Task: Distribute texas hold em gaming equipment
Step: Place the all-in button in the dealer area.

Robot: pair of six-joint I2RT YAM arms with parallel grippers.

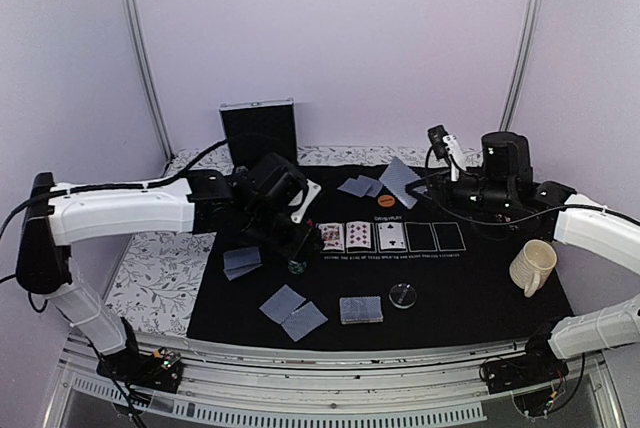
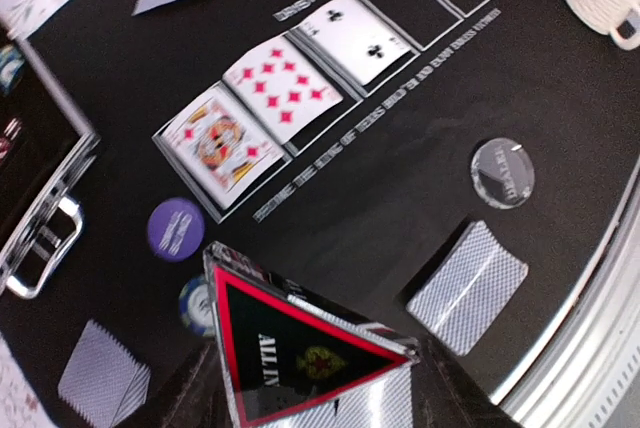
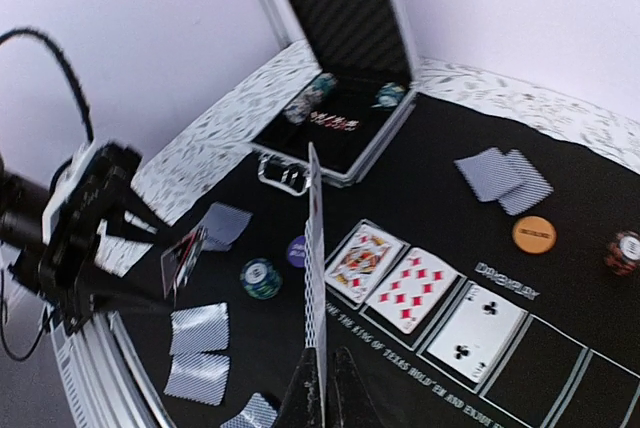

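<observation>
Left wrist view: the left gripper (image 2: 310, 393) clamps the red triangle marker (image 2: 300, 348), with the face-up cards (image 2: 285, 88) at its 12 o'clock. The right gripper (image 3: 322, 395) pinches one playing card (image 3: 315, 248) upright, edge-on.

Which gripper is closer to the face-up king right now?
Left. The left gripper, holding the red triangle, hangs just left of the king; the right gripper, pinching a card, is toward the mat's far right.

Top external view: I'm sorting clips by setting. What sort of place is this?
Probably a robot lab booth staged for poker: plain white walls with metal poles, a black mat printed with card slots, and the left arm and right arm bolted to an aluminium rail.
</observation>
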